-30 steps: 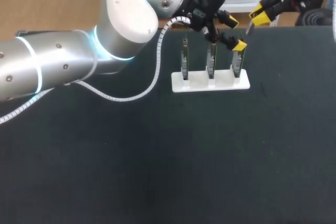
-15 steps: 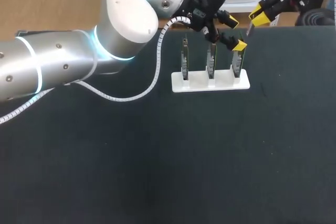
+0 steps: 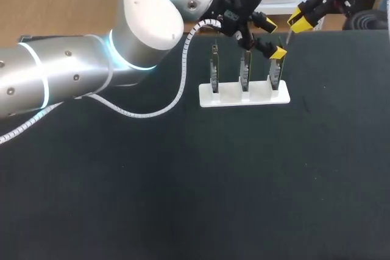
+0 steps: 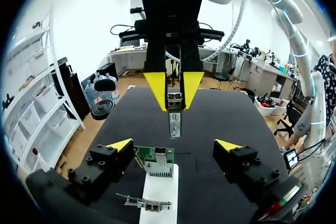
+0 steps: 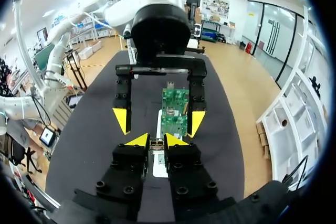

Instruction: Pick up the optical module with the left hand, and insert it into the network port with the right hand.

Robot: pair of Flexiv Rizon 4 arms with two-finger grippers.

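Head view checked against the last second: next to no motion found. Saw the left gripper (image 3: 272, 39) holding its place, fingers spread wide on either side of the rightmost network card (image 3: 275, 77) in the white stand (image 3: 244, 97). Judged clear of the card on both sides, going by the left wrist view.

Noticed only a slight nudge of the right gripper (image 3: 300, 20), perhaps with a small turn. Too faint to call the direction with any confidence.

Confirmed from both wrist views: right fingers clamped together on the optical module (image 4: 175, 116), carried free end down. Placed just beyond the card, near its top and ahead of the open left fingers. Not touching the card or what looks like the network port (image 4: 157, 169), the metal cage on the card's upper edge.

Means pick-up and handover already done, insertion not yet begun. Reads as fine lining-up before the push, not travel. Still needs bringing the module's free end square onto the port mouth and then pressing straight in. Worth minding the left gripper's nearer yellow tip, close beside the module's likely path.
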